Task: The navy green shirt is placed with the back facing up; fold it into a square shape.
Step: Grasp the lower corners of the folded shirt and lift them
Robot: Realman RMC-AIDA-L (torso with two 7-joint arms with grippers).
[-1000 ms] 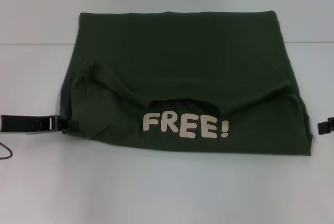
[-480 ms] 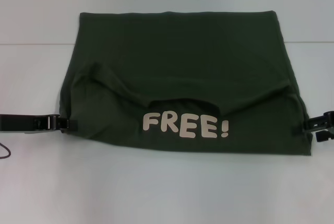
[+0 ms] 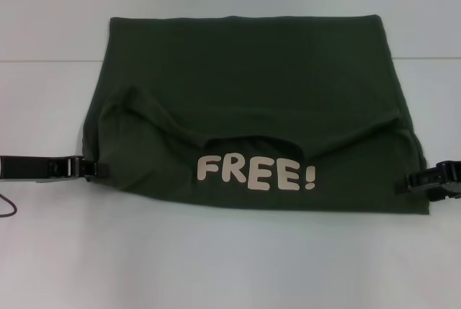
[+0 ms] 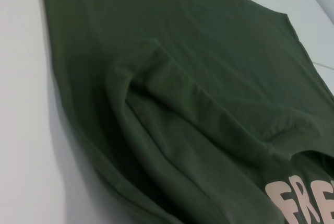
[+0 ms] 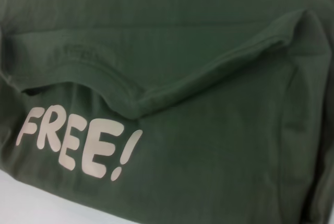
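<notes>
The navy green shirt [image 3: 252, 100] lies flat on the white table [image 3: 230, 266]. Its near part is folded over, so the cream "FREE!" lettering [image 3: 256, 173] faces up near the front edge. The plain back shows on the far half. My left gripper [image 3: 97, 170] lies low on the table, touching the shirt's left edge. My right gripper [image 3: 416, 181] is at the shirt's right edge near the front corner. The left wrist view shows the shirt's folded sleeve and collar ridge [image 4: 198, 109]. The right wrist view shows the lettering [image 5: 78, 143] and the fold.
A thin dark red cable [image 3: 9, 208] lies on the table at the far left, in front of my left arm. A faint seam [image 3: 43, 60] runs across the table behind the shirt's middle.
My right gripper has moved in from the right edge of the view to the shirt's right edge. My left gripper has stayed at the left edge. The shirt has not moved.
</notes>
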